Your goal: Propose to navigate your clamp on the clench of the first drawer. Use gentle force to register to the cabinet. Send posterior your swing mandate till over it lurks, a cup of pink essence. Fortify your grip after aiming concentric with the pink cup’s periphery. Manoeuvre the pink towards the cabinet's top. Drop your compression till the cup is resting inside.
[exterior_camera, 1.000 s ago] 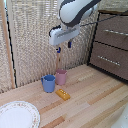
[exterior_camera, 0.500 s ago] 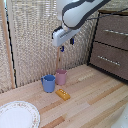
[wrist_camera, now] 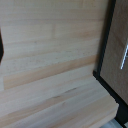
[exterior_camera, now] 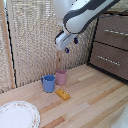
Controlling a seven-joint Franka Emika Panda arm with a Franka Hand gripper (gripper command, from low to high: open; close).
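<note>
Exterior view shows the clamp (exterior_camera: 71, 44) high in the air, above the pink cup (exterior_camera: 61, 76) and a little toward the cabinet (exterior_camera: 111, 45) from it. Its two blue-tipped fingers point down with a gap between them and nothing held, so the claw looks open.

The pink cup stands upright on the wooden table (exterior_camera: 95, 102), well apart from the cabinet, and it touches or nearly touches the blue cup (exterior_camera: 48, 83) on its far side from the cabinet. A small yellow block (exterior_camera: 63, 94) lies just in front of the pink cup.

I judge the step in hand is bringing the clamp toward the cabinet. The first drawer (exterior_camera: 114, 31) does not look pulled out, as far as I can tell. The next move calls for going on toward the cabinet, still high up, and keeping clear of the blue cup.

The wrist view shows table boards, the dark cabinet edge, and a brown drawer front with a silver handle.
</note>
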